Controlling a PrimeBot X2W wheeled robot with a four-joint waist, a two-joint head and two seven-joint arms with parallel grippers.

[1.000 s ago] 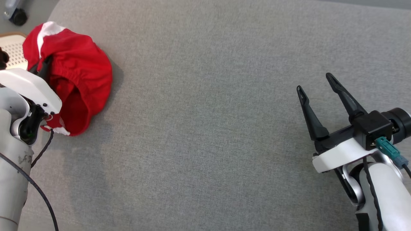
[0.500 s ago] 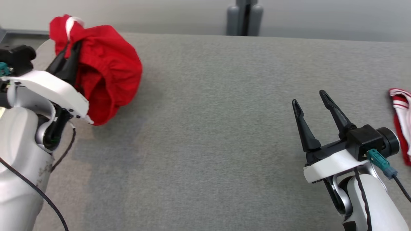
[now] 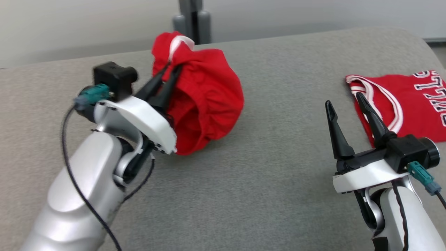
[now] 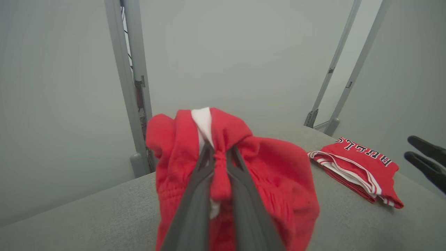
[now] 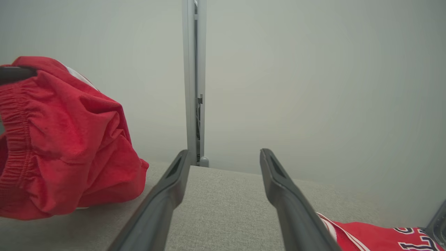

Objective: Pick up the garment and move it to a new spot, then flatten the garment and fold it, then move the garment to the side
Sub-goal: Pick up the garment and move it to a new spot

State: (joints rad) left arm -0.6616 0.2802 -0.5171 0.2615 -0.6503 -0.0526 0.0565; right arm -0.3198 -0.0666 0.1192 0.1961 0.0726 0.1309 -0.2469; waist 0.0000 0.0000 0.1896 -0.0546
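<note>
In the head view, the bunched red garment [image 3: 209, 104] is gripped by the closed left claw [image 3: 173, 68] over the worktop [image 3: 261, 174]; the right claw [image 3: 343, 98] is held open. In the left wrist view, a pinched fold is shown. In the right wrist view, the garment is cut off at the edge. Flattening and folding are judged undone.
</note>
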